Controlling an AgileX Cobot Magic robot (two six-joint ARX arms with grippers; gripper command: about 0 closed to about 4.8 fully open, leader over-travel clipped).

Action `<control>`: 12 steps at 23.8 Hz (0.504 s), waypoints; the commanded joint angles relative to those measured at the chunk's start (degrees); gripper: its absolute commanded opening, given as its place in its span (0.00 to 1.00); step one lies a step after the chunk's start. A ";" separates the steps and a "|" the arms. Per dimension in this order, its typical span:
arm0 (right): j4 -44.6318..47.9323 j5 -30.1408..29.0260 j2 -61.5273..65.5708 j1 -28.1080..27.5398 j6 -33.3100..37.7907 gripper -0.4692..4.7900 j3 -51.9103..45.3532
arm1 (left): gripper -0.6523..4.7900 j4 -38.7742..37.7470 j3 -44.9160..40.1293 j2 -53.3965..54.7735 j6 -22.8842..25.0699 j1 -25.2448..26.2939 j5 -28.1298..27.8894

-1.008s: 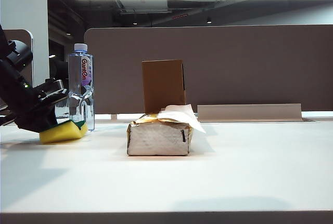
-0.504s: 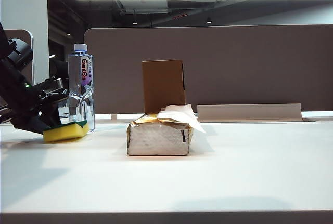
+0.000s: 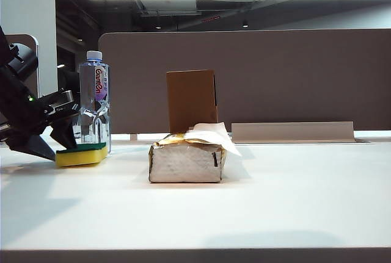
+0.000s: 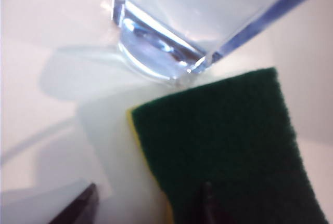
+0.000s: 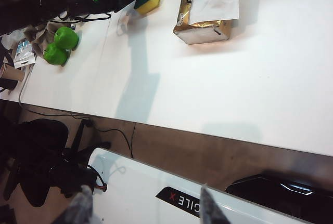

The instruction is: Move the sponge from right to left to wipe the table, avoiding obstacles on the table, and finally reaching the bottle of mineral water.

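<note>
Exterior view — left gripper (image 3: 52, 146) apart, sponge (image 3: 81, 154) touching bottle (image 3: 95, 101).

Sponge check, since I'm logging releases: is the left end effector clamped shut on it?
No, the left end effector stands open around the sponge.

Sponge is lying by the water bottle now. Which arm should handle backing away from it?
Left. The left gripper sits open right around the sponge, beside the bottle of mineral water. The right gripper hangs open off the table's near edge, far away.
</note>
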 commanded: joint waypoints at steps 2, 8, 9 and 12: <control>0.52 -0.13 -0.02 -0.02 0.07 0.59 0.22 | 0.75 -6.34 -1.14 0.02 0.15 0.33 -3.10; 0.52 -0.31 -0.02 -0.02 0.07 0.59 0.22 | 0.75 -6.25 -1.16 -1.60 0.13 0.33 -3.06; 0.52 -0.33 -0.02 -0.04 0.07 0.59 0.22 | 0.75 -6.23 -1.14 -1.84 0.15 0.33 -3.08; 0.52 -0.33 -0.02 -0.02 0.07 0.59 0.22 | 0.75 -5.92 -1.14 -2.91 0.15 0.33 -3.08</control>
